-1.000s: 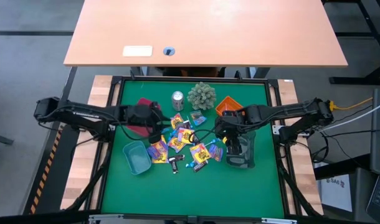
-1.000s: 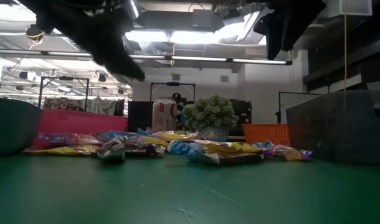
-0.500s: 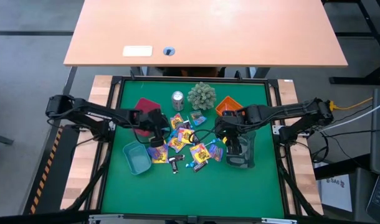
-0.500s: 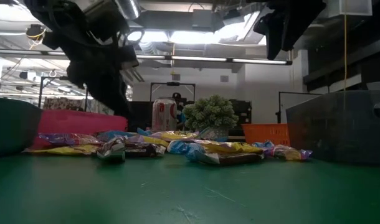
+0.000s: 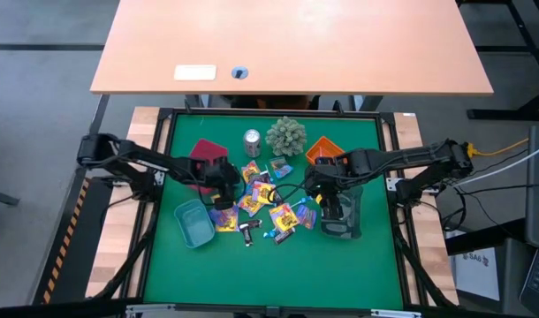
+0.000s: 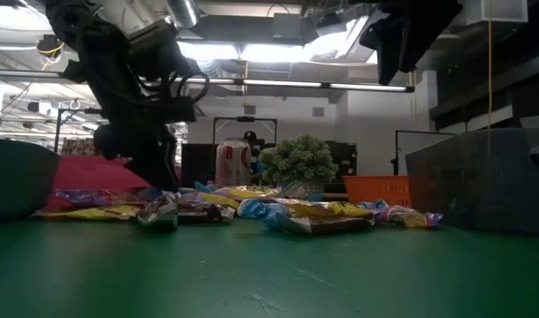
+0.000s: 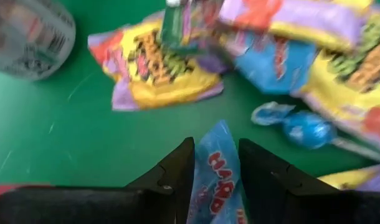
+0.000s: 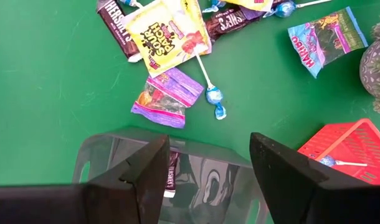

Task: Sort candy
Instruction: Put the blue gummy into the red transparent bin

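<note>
Left end effector [image 5: 223,187] is down at the left edge of the candy pile [image 5: 262,201], mid-bench on the green mat [image 5: 278,265]. Left wrist view: fingers [image 7: 171,177] nearly closed, a blue Haribo packet [image 7: 216,171] sits in the narrow gap between them; can't tell if it's actually clamped or lifted. Just past the fingertips: a yellow packet with purple print [image 7: 154,68], a blue-wrapped lollipop [image 7: 307,129], and more yellow/purple packets toward the pile. Silver can [image 7: 29,34] near, apart from the packets.

Right end effector [image 5: 333,205] hangs over the clear grey bin [image 5: 344,228] on the right side of the pile. Right wrist view: fingers [image 8: 140,177] spread wide, nothing between them. A dark mini bar [image 8: 172,177] lies inside the bin. On the mat just beside the bin: a purple packet [image 8: 165,94], a blue lollipop [image 8: 213,96], a yellow Sour Patch packet [image 8: 168,31], 2 Hershey's bars [image 8: 115,28], another blue Haribo bag [image 8: 326,37].

Other containers: teal tray [image 5: 194,223] at the pile's left, toward the front edge; red tray [image 5: 208,152] toward the back-left; orange basket [image 5: 322,150] toward the back-right, holding a blue lollipop. Can and green spiky plant ball [image 5: 285,135] stand near the back edge, side by side, not touching.
</note>
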`<state>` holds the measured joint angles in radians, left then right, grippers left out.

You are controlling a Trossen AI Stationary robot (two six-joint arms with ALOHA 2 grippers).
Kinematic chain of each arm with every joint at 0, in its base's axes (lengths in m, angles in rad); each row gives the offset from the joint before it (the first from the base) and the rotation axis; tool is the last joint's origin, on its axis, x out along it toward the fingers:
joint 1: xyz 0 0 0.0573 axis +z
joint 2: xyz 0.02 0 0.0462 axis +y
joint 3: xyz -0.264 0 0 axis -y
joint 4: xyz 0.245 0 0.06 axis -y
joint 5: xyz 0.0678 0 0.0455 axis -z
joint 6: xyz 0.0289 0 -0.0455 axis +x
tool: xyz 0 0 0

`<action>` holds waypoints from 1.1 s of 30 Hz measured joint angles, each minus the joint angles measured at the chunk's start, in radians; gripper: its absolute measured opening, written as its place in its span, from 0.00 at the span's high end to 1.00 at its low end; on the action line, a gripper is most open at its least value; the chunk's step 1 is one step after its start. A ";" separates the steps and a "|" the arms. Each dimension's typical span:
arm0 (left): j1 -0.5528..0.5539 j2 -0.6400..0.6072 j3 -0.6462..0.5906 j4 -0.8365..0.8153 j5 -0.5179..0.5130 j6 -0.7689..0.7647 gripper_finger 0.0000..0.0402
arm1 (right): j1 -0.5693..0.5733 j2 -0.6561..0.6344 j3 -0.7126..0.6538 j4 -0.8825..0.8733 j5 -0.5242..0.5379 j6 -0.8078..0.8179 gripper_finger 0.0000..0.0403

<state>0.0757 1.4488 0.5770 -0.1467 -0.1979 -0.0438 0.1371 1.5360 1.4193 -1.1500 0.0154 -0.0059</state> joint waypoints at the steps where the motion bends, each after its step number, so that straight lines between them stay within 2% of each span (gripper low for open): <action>1: 0.000 0.006 0.000 -0.005 -0.005 0.000 0.71 | 0.000 0.000 0.000 0.000 0.000 0.000 0.45; 8: 0.000 0.034 0.000 -0.003 -0.002 -0.001 0.74 | 0.000 0.000 0.000 0.002 0.000 0.000 0.45; 17: 0.000 0.033 0.000 -0.003 -0.002 -0.013 0.98 | 0.000 0.000 0.000 0.004 0.000 0.000 0.45; 25: 0.000 0.032 0.000 -0.002 0.007 -0.034 1.00 | 0.000 0.000 0.000 0.008 0.000 0.000 0.45; 33: 0.000 -0.020 0.000 0.006 0.051 -0.074 1.00 | 0.000 0.001 0.000 0.053 0.000 0.000 0.45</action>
<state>0.0757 1.4290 0.5767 -0.1411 -0.1467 -0.1183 0.1375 1.5368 1.4189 -1.0966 0.0151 -0.0063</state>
